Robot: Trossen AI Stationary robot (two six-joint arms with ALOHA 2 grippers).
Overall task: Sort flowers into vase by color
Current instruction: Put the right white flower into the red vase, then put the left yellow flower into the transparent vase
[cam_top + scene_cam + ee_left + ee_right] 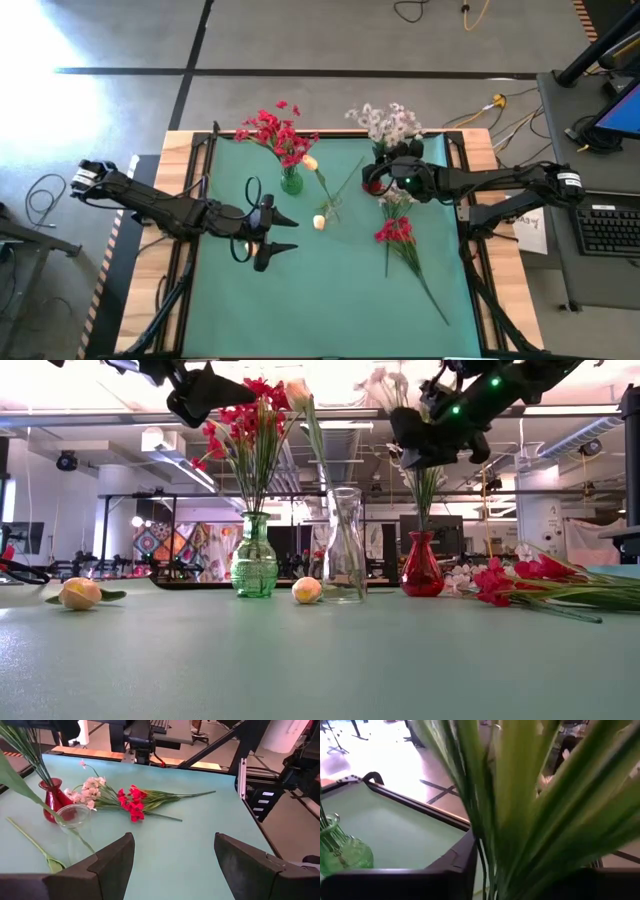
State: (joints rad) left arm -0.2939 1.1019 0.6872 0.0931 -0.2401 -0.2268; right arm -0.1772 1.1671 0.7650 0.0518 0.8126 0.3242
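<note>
A green vase (pixel 254 560) holds red flowers (pixel 270 130). A clear vase (pixel 344 545) holds one cream rosebud (pixel 298 395), its stem leaning on the rim. A red vase (pixel 422 565) holds white flowers (pixel 387 122), and my right gripper (pixel 383 180) is at their stems (pixel 520 820) just above the vase; the stems fill its wrist view. My left gripper (pixel 288 233) hangs open above the mat, left of the vases, with nothing in it. Red and white flowers (pixel 397 232) lie flat on the mat at the right. Two rosebuds (pixel 80 593) (pixel 307 590) lie on the mat.
The vases stand in a row across the far half of the green mat (pixel 330 300). A black frame (pixel 470 200) borders the mat. The near half of the mat is mostly free room. Desks and cables lie beyond the table's right edge.
</note>
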